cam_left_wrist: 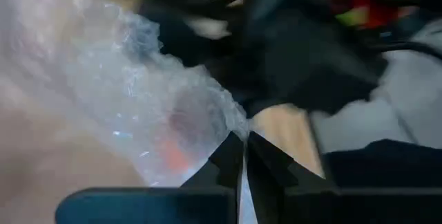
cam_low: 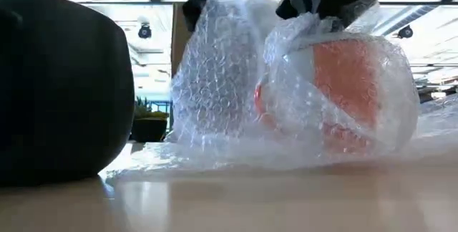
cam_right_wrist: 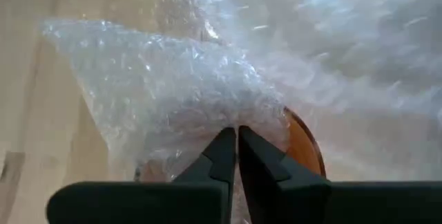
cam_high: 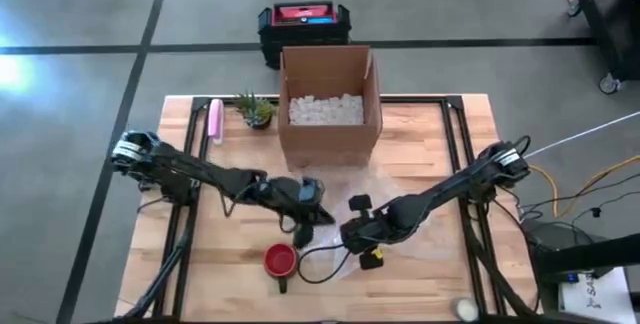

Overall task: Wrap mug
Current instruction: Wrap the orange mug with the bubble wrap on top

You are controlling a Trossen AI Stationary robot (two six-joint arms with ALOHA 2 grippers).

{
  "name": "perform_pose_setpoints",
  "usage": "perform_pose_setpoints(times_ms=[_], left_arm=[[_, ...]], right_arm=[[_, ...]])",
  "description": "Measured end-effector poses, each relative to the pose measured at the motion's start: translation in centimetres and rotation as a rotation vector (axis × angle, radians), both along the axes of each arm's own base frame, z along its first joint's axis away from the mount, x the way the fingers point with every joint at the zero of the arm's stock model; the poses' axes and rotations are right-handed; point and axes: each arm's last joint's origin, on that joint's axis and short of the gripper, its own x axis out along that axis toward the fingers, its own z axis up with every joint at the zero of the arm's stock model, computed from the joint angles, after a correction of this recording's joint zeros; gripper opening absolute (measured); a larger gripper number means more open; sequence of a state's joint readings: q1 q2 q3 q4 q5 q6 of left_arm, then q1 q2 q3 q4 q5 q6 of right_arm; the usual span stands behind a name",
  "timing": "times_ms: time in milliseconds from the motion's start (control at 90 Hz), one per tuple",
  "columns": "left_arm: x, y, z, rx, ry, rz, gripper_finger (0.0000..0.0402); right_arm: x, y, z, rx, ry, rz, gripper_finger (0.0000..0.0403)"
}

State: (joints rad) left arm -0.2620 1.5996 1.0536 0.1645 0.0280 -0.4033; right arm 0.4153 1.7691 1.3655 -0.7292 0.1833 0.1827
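Observation:
An orange mug (cam_low: 351, 89) stands on the table under a sheet of clear bubble wrap (cam_low: 215, 81). The wrap is drawn over the mug and spreads flat on the wood around it. My right gripper (cam_high: 352, 232) is directly above the mug, shut on the wrap at its top. My left gripper (cam_high: 305, 204) is just to the mug's left, shut on a raised part of the wrap. In the right wrist view the mug's rim (cam_right_wrist: 304, 144) shows under the wrap. In the high view my arms hide the mug. My left gripper pinches an edge of the bubble wrap (cam_left_wrist: 231, 124) between its two fingertips. It holds that part up as a tall peak (cam_low: 215, 39) beside the mug, and the foot of the peak lies on the table. My right gripper pinches gathered bubble wrap (cam_right_wrist: 235, 117) between its fingertips, coming from above onto the mug's top (cam_low: 325, 24). The wrap is pulled down over the mug, which rests on the table.
A second mug, red inside and dark outside (cam_high: 280, 261), stands near the front edge and fills the low view's left (cam_low: 57, 81). An open cardboard box (cam_high: 330, 99) with white packing peanuts stands at the far middle, with a small plant (cam_high: 255, 111) to its left.

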Motion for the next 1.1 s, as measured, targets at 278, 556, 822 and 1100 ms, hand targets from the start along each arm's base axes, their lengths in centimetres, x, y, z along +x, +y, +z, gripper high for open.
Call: perform_pose_setpoints(times_ms=[278,556,822,1100], left_arm=[[4.2,-1.7,-5.5,-0.072,-0.044,-0.019,0.0001],[7.4,-2.7,-7.7,-0.091,-0.017,-0.069,0.0],[7.3,-2.2,-8.0,-0.054,0.002,-0.043,0.0],[7.2,-2.3,-8.2,-0.054,0.016,-0.046,0.0]], right_arm=[[-0.1,-0.1,-0.1,0.0,0.011,-0.011,0.0002],[-1.0,0.2,-0.2,-0.013,0.095,0.015,0.0002],[-1.8,0.3,2.6,-0.017,0.064,-0.007,0.0002],[-3.8,0.2,7.1,0.045,-0.031,0.026,0.0002]])
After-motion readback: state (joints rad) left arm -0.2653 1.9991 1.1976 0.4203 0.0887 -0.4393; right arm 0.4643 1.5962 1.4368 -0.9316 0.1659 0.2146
